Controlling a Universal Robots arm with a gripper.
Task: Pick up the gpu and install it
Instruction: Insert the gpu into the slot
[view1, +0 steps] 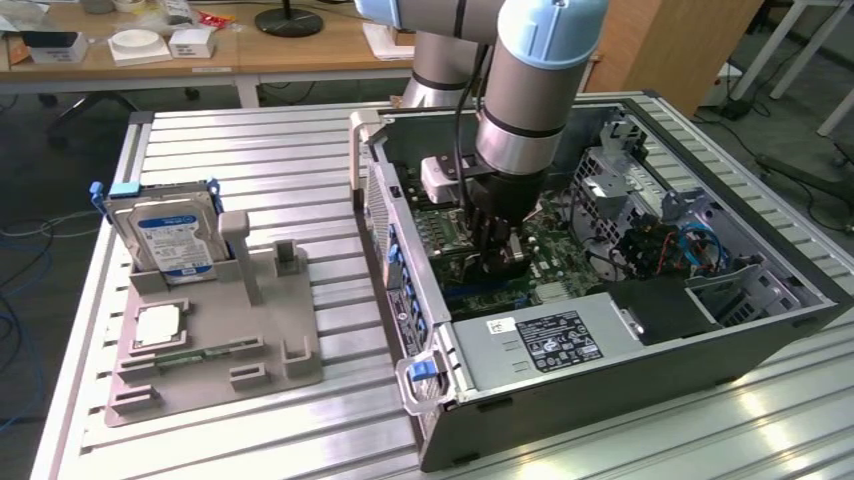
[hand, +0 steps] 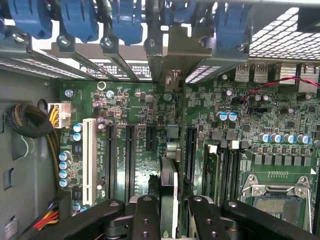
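Exterior view, from its left to its right:

- Grey holder tray (view1: 274, 335) on the slatted metal table (view1: 254, 150), toward the table's edge at the exterior view's left. A blue-labelled hard drive (view1: 167, 235) stands upright in a slot at the tray's far corner; a small square silver CPU chip (view1: 158, 325) lies flat near the tray's near edge at the exterior view's left.
- Open computer case (view1: 601, 385) beside the tray, its side panel off. Power supply (view1: 554, 340) with a white label sits at the near end.
- Robot arm (view1: 534, 80) reaching down into the case, over the motherboard (view1: 554, 265). The gripper (view1: 497, 255) is low among the components; what it carries is hard to make out here.

Wrist view, looking along the fingers:

- Green motherboard (hand: 150, 115) seen close, with a white expansion slot (hand: 90, 155), several black slots, blue capacitors, and the empty CPU socket (hand: 280, 192) at one corner, partly cut off.
- Blue slot latches (hand: 125, 20) and metal rear-slot covers along the case wall.
- Yellow and red cable bundle (hand: 47, 150) at the side.
- Black fingers (hand: 145, 220) pinch the gpu (hand: 169, 192), seen edge-on as a thin upright card standing over the board in line with a black slot. Its lower edge is hidden, so whether it is seated cannot be told.
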